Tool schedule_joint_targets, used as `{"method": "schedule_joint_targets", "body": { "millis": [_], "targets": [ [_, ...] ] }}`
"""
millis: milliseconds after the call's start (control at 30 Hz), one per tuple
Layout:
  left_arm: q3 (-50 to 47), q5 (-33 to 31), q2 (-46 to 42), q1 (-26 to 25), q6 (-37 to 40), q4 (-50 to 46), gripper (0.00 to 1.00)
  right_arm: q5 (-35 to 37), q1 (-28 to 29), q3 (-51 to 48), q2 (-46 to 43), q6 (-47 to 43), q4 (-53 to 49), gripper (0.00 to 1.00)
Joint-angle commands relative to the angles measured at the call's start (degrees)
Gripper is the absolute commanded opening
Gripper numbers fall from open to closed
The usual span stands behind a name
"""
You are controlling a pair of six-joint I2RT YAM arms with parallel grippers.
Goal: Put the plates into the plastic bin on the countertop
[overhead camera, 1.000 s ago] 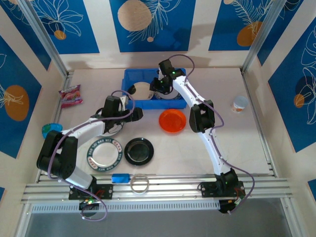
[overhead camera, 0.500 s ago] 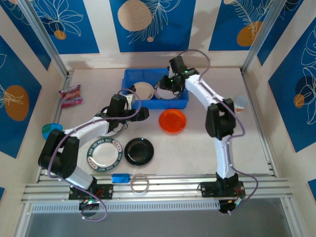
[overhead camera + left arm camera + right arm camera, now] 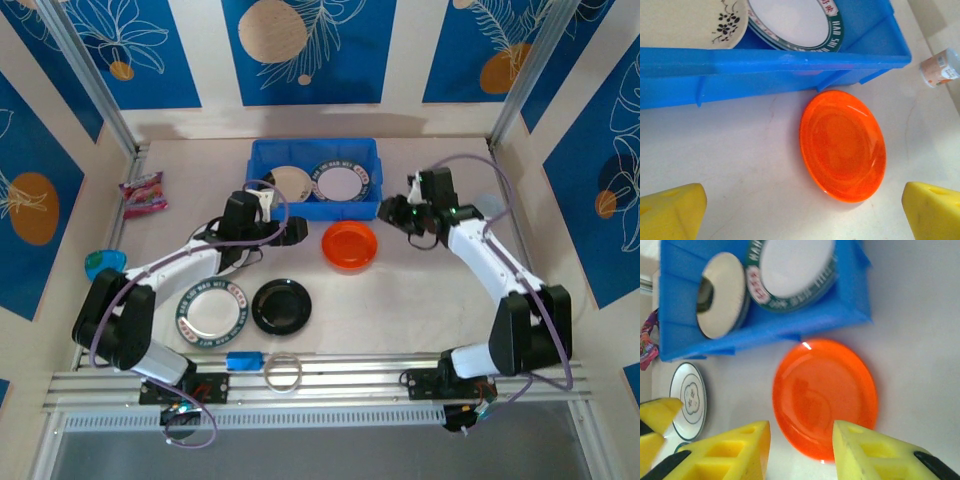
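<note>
- Plate (image 3: 232,262) mostly hidden under the left arm; pattern unclear.
- Left gripper (image 3: 291,232): jaws wide apart, empty, near the bin front.
- Bin (image 3: 315,148) at back centre holds cream plate (image 3: 287,183) and rimmed plate (image 3: 343,182), both cut off in the left wrist view.
- Orange plate (image 3: 350,244) on countertop (image 3: 400,310), just before the bin.
- Right gripper (image 3: 390,210): jaws partly apart, nothing between.
- Cup (image 3: 939,68) cut off at the frame edge.

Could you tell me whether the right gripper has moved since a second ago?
Yes; the right gripper has left the bin, moving right and nearer.
</note>
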Motion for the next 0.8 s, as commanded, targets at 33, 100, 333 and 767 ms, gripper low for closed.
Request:
{"method": "schedule_joint_targets", "body": {
  "millis": [33,100,333,767],
  "targets": [
    [-1.7,3.6,-1.0,-0.7,-1.7,1.7,1.00,-5.6,-1.9,-8.8,-5.7,4.9,5.4,0.38],
    [-2.6,4.7,-0.7,-0.8,-2.6,3.0,1.00,-6.4,-2.5,-12.2,-6.1,5.9,7.5,0.35],
    [-4.2,5.9,-1.3,-0.8,-4.9,5.2,0.99,-7.4,-1.8,-17.3,-0.3,7.1,14.3,0.34],
    [-5.7,7.6,-1.7,-0.9,-5.9,6.7,0.99,-8.6,-0.2,-16.9,10.8,6.7,21.1,0.35]
  ]
}}
